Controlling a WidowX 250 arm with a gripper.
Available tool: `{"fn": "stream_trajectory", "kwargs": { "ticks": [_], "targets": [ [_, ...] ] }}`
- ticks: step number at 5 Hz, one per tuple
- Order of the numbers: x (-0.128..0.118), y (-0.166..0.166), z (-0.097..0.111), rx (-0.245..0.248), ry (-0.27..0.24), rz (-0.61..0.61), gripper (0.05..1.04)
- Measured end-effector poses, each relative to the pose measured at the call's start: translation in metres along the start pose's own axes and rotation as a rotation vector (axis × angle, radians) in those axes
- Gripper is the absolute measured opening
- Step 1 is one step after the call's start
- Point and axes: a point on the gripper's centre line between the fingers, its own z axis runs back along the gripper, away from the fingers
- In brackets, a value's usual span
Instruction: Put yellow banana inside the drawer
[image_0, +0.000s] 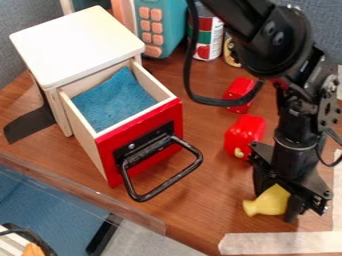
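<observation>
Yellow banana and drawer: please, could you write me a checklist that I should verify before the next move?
- Drawer pulled open: ok.
- Space inside for the banana: ok, only a blue cloth is seen there.
- Banana at the pincer: ok.
- Banana gripped firmly: cannot tell.
- Banana raised off the table: cannot tell.
- Pincer above the drawer: not ok, it is beyond the handle, toward the view's right edge.
</observation>
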Motion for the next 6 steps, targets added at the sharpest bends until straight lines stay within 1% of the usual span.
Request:
{"fn": "stream_trajectory", "kwargs": {
  "ticks": [1,2,3,4,5,6],
  "targets": [
    [-0.004,0.002,0.002,0.002,-0.002,0.019,0.541],
    [-0.006,0.006,0.033,-0.001,-0.084,0.066,0.541],
    [-0.015,0.012,0.066,0.001,-0.161,0.098,0.541],
    [-0.028,0.020,0.112,0.006,-0.267,0.158,0.541],
    [-0.043,0.034,0.144,0.030,-0.323,0.250,0.541],
    [-0.059,0.062,0.159,0.050,-0.337,0.381,0.541]
  ]
}}
